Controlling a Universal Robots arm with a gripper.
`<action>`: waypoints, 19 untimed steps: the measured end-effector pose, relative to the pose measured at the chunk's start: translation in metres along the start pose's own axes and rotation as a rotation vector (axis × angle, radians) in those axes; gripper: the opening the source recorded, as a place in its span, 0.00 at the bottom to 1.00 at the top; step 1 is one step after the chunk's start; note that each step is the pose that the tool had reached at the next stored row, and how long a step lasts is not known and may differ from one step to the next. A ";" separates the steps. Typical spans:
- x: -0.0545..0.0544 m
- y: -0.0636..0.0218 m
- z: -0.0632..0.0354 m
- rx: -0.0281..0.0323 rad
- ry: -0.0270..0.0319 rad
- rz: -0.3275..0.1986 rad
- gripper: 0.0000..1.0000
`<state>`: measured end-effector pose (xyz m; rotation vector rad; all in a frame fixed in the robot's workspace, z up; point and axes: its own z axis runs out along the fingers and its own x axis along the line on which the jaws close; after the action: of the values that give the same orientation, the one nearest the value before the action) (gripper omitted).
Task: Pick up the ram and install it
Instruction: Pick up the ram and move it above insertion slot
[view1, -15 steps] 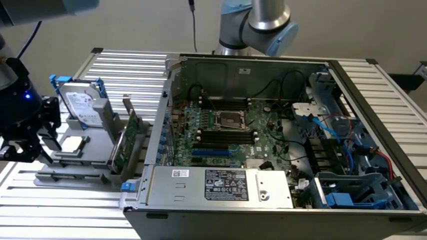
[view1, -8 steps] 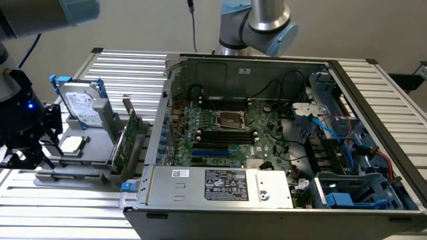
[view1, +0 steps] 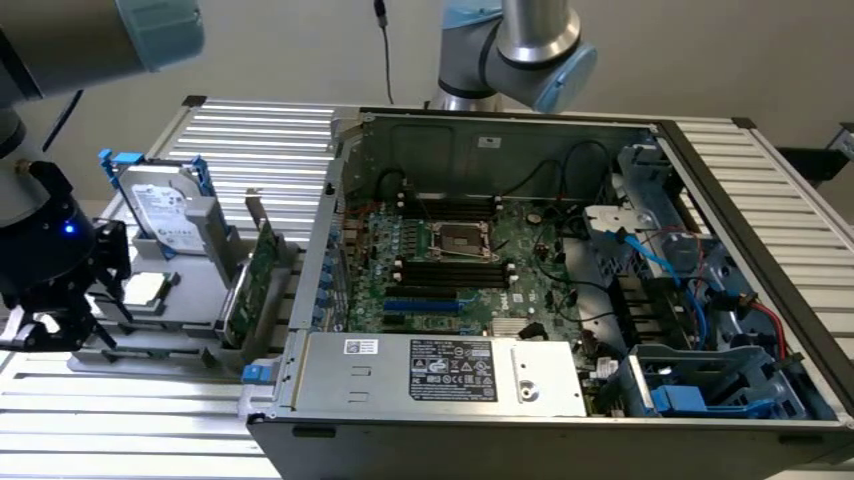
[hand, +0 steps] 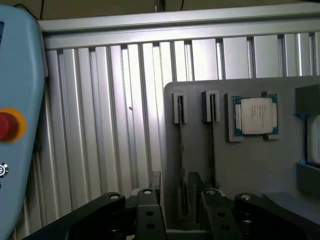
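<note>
My gripper (view1: 54, 325) hangs low over the grey parts holder (view1: 147, 345) at the exterior view's left, outside the computer case. In the wrist view the gripper (hand: 174, 182) is open, and its dark fingertips (hand: 155, 181) stand on either side of one of the holder's two narrow slots (hand: 180, 145). A thin dark edge runs along that slot. I cannot tell whether it is the ram seen edge-on, and no green stick with chips is plainly visible. The black memory slots (view1: 454, 272) lie on the motherboard inside the open case, beside the processor socket (view1: 461, 240).
The holder also carries a processor (hand: 256, 116), an upright hard drive (view1: 167, 215) and a tall green expansion card (view1: 260, 275). The open case (view1: 747, 300) has a power supply (view1: 447, 370) along its near side. A light blue housing with a red button (hand: 15, 125) is close to the wrist camera.
</note>
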<state>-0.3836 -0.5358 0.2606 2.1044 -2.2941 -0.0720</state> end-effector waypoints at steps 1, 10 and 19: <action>0.000 -0.0004 0.0016 0.0000 -0.0004 0.000 0.36; 0.002 -0.0049 0.0172 -0.0001 -0.0016 -0.006 0.36; -0.003 -0.0074 0.0335 0.0003 -0.0001 -0.036 0.36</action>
<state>-0.3777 -0.5330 0.2268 2.1457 -2.2571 -0.0727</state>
